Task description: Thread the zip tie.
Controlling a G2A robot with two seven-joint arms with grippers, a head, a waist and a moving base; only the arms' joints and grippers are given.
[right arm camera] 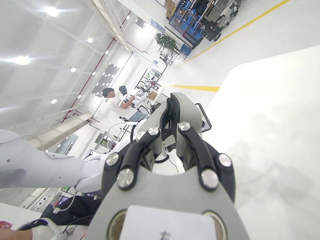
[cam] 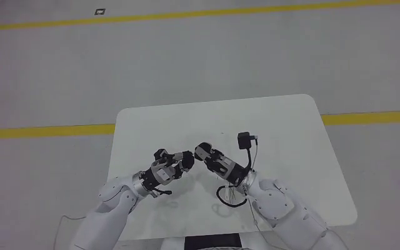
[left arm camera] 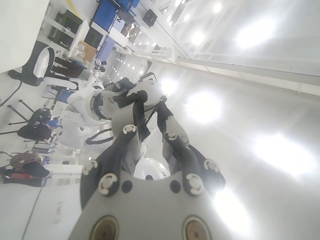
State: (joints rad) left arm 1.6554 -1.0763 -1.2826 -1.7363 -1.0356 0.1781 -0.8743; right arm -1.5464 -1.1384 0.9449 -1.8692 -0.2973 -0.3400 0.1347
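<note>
Above the near middle of the white rounded-corner table (cam: 281, 125), the left gripper (cam: 183, 161) and the right gripper (cam: 200, 151) meet tip to tip, almost touching, both lifted off the tabletop. In the right wrist view, the right gripper's ridged black pads (right arm camera: 168, 118) are pressed together along their length, leaving only a hairline seam. Whether anything is pinched in that seam cannot be made out. In the left wrist view, the left gripper's dark fingers (left arm camera: 137, 116) stand slightly apart with a narrow gap between them. A thin black zip tie (left arm camera: 152, 113) slants across this gap from one finger toward the other. It shows as a fine, straight dark strand. Strong ceiling glare washes out its upper end, so its head and tail cannot be told apart, nor can any contact with the pads. From the top view the strand is too fine to find between the two tips.
</note>
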